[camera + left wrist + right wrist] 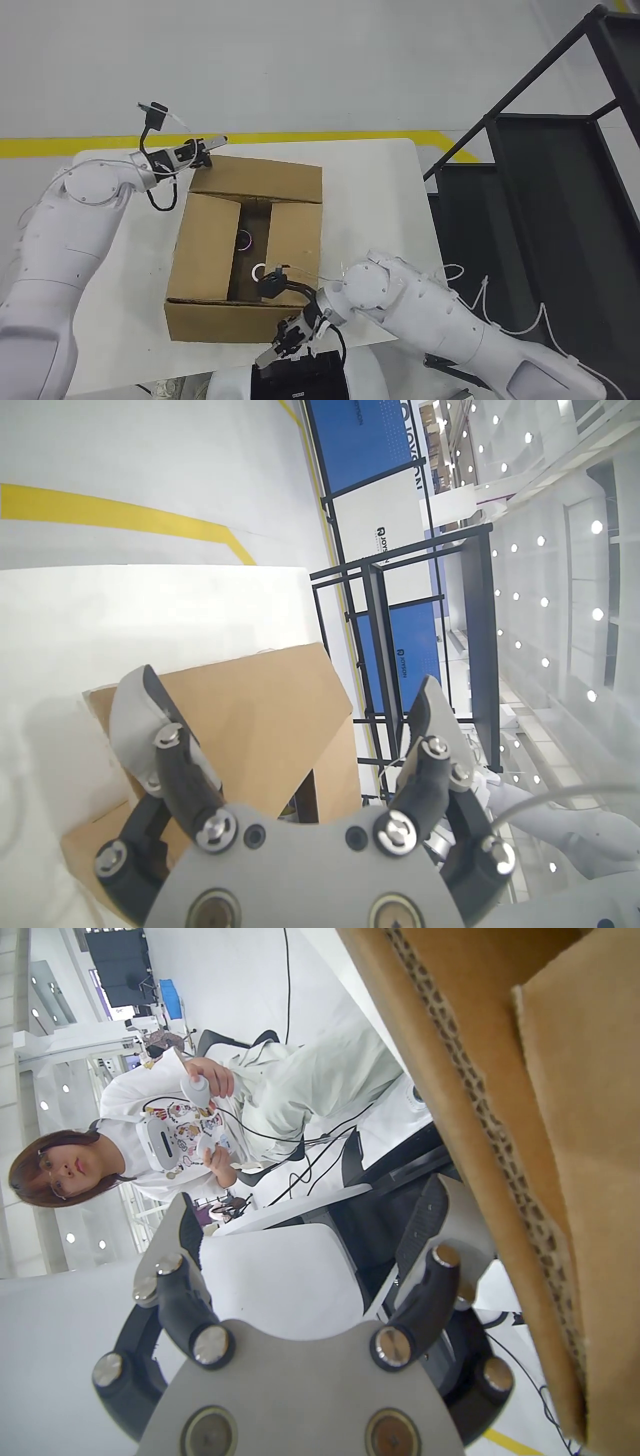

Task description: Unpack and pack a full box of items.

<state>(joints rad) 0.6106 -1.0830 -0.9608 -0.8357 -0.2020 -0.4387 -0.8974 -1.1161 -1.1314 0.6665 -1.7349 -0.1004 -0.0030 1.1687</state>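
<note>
A brown cardboard box [205, 240] stands on the white table [370, 200] with its flaps spread. Down the dark gap between the flaps I see a purple-ringed item [246, 238] and a white-ringed item [262, 270]. My left gripper [210, 146] sits at the box's far left corner. In the left wrist view this gripper [287, 705] is open, with the far flap [260, 720] just beyond its fingers. My right gripper [283, 342] hangs at the box's near edge. It is open [305, 1223] and holds nothing, with a flap's corrugated edge [480, 1093] beside one finger.
A black metal rack [560, 190] stands right of the table. A yellow floor line [330, 138] runs behind the table's far edge. Bare table top lies right of the box.
</note>
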